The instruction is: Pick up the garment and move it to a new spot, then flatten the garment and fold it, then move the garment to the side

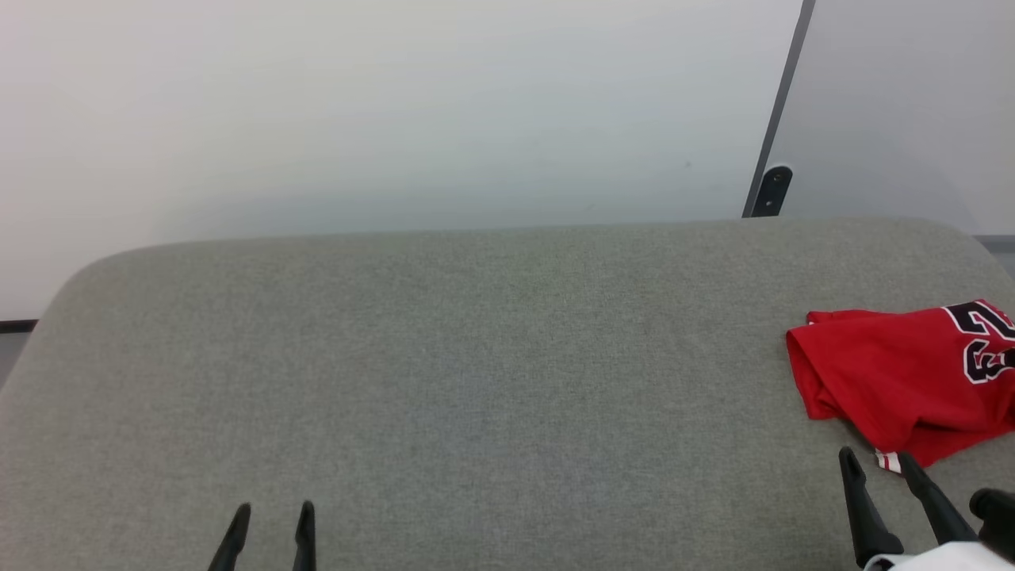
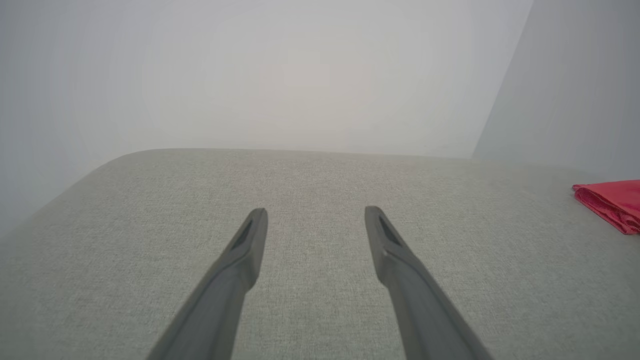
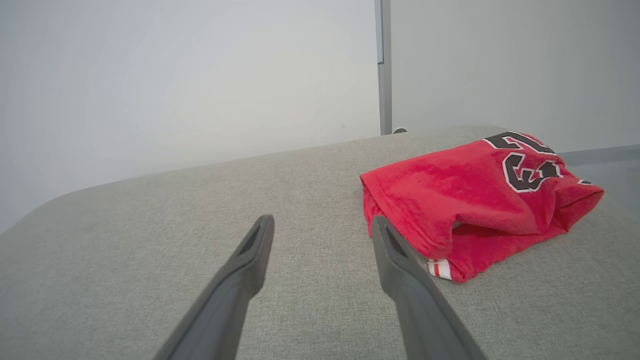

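I see the garment [image 1: 896, 381] lying as a loose red bundle on the far right side of the grey padded surface [image 1: 476, 357]. Number print faces up, and the striped trim pokes out at the near corner. Right gripper [image 1: 876, 454]: jaws spread, holding nothing, tips well above the surface, short of the garment; they don't touch it. Left gripper [image 1: 274, 507]: jaws spread, holding nothing, over bare fabric, well apart from the garment.

Grey fabric-covered surface [image 1: 476, 357] before pale plain wall [image 1: 396, 103], dark vertical strip [image 1: 779, 103] at right
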